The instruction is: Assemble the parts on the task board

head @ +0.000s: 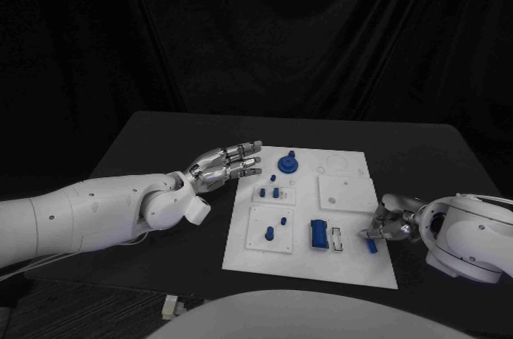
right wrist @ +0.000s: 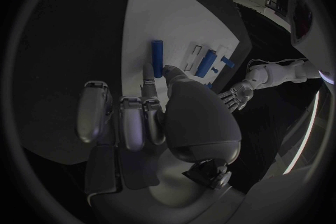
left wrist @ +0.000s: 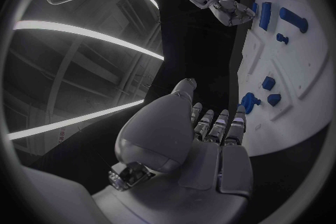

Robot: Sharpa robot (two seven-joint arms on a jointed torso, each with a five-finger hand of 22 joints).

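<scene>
The white task board [head: 353, 268] lies in the middle of the table with several blue parts on it: a round knob [head: 287, 163], small pegs [head: 270, 193] and a long block [head: 319, 234]. My left hand [head: 227, 163] hovers at the board's left edge beside the knob [left wrist: 250, 102], fingers [left wrist: 218, 126] apart and holding nothing. My right hand [head: 390, 224] is at the board's right edge. Its thumb and one finger pinch the near end of a short blue bar [right wrist: 158, 56], which lies against the board [right wrist: 154, 11]; the other fingers are curled. The bar [head: 371, 245] pokes out below the fingers.
Black table [head: 160, 142] surrounds the board, with free room on the left and at the back. A small white frame [head: 338, 239] sits beside the long block. A raised white plate sits on the board's upper right.
</scene>
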